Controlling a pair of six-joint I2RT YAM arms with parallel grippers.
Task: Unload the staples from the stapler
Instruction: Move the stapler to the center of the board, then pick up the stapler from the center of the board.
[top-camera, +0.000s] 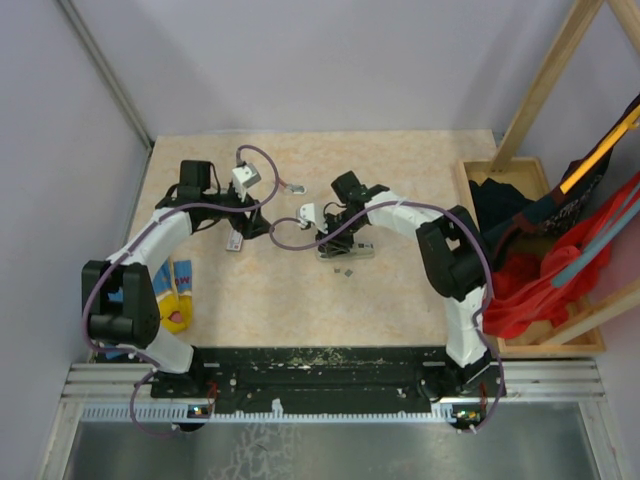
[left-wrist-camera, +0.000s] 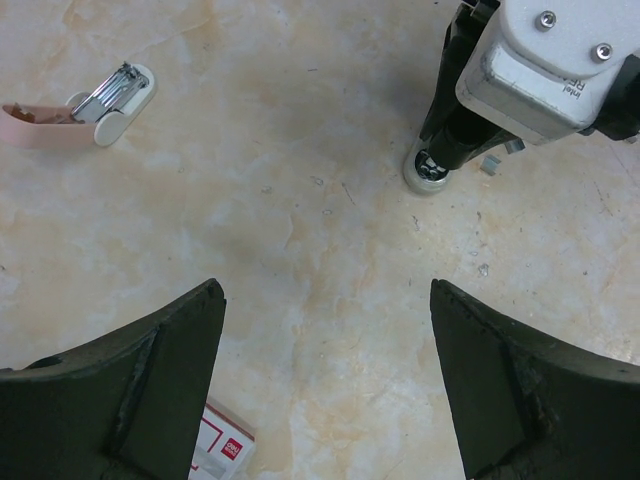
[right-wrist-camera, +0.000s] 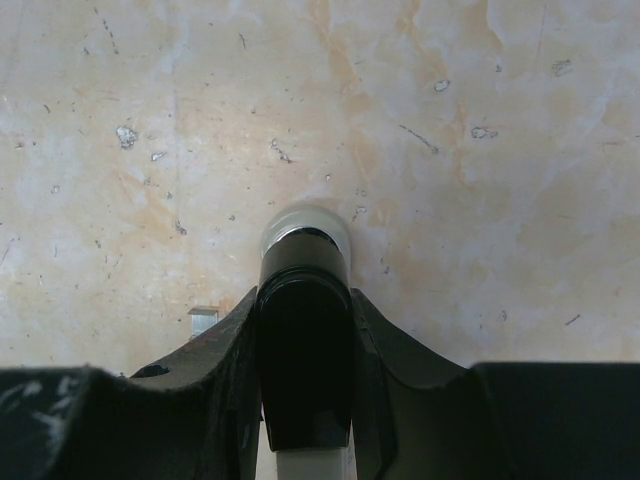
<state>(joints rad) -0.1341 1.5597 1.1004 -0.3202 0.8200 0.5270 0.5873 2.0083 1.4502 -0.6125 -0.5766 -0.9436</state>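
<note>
The stapler (right-wrist-camera: 303, 330) lies on its base on the table, its black top arm clamped between my right gripper's (right-wrist-camera: 303, 296) fingers and its clear rounded tip touching the surface. From above, the stapler (top-camera: 350, 249) sits at the table's middle under the right gripper (top-camera: 335, 237). One of the staples (right-wrist-camera: 203, 320), a short grey strip, lies just left of the fingers, and more staples (top-camera: 346, 269) lie in front of the stapler. My left gripper (left-wrist-camera: 325, 290) hovers open over bare table to the stapler's (left-wrist-camera: 440, 140) left, with nothing between its fingers.
A silvery clip with a pink tail (left-wrist-camera: 105, 100) lies at the far left of the left wrist view. A white-and-red tag (left-wrist-camera: 228, 440) lies by the left finger. Blue and yellow items (top-camera: 180, 290) sit near the left arm. A wooden crate of cloths (top-camera: 530, 260) stands at the right.
</note>
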